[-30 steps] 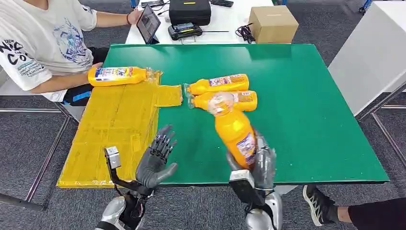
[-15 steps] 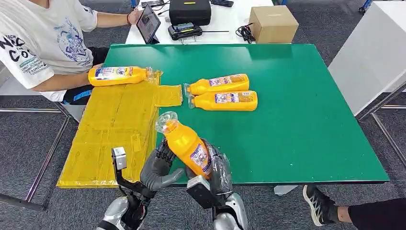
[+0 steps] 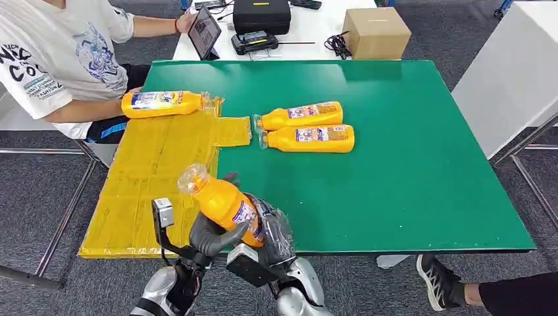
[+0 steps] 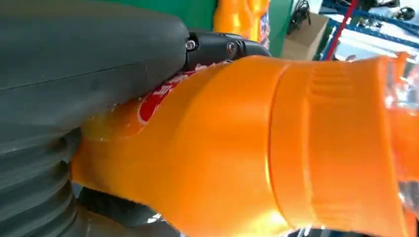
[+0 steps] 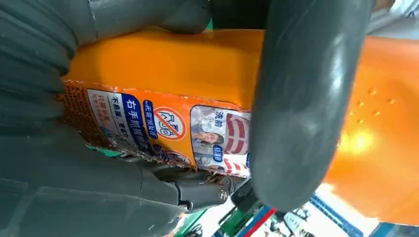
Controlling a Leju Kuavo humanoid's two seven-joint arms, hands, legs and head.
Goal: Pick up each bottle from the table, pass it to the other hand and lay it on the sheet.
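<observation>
Shifted leftward, right hand (image 3: 273, 230) and left hand (image 3: 209, 234) hide bottle (image 3: 224, 203) base

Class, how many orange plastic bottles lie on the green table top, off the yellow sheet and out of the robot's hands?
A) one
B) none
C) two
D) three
C: two orange plastic bottles lie side by side on the green table top.

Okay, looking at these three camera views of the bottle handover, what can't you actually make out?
- Left robot hand, head view: fingers hidden behind the held bottle, so its grip is unclear.
- Held bottle's cap, left wrist view: cut off by the picture edge.
- Held bottle's base, head view: mostly covered by the right hand.
- Labels on the two table bottles: too small to read.
</observation>
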